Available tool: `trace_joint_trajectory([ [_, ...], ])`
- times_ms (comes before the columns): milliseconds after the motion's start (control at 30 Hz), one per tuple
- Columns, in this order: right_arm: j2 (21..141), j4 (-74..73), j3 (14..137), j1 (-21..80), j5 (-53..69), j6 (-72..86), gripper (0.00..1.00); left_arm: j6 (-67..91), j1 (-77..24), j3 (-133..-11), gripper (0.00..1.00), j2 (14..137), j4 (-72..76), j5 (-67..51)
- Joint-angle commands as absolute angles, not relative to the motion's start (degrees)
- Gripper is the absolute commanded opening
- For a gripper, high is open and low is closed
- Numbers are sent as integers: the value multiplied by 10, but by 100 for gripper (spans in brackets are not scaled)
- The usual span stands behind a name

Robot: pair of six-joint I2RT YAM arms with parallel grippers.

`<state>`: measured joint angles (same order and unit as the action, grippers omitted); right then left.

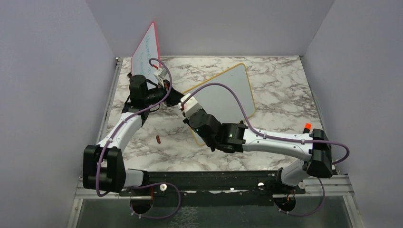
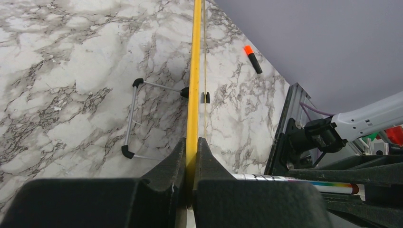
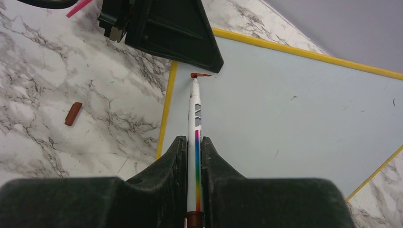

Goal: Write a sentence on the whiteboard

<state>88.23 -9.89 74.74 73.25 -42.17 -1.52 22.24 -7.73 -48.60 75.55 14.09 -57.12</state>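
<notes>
At the far left, a red-pink-framed board (image 1: 147, 50) leans against the wall. The left gripper (image 2: 191, 142) is clamped shut on the left edge of the white rectangular whiteboard with a yellow-orange frame (image 1: 228, 92), mid-table. The right gripper (image 3: 192, 142) pinches a white marker pen (image 3: 195, 109), its tip at a short dark-red stroke (image 3: 201, 75). The board looks light, stiff and slick, so the frame is the best place to hold it.
</notes>
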Motion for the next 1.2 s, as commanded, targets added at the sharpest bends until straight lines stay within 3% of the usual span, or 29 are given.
trace_joint_trajectory([
  [0, 897, -107, 758, 725, -447, -4, 1, 215, -88, -475, 0, 765, 122, -580],
  [633, 887, -126, 755, 706, -464, 20, 1, 215, -89, -475, 0, 764, 122, -581],
  [1167, 850, -114, 737, 706, -357, 5, 1, 215, -89, -475, 0, 764, 121, -575],
])
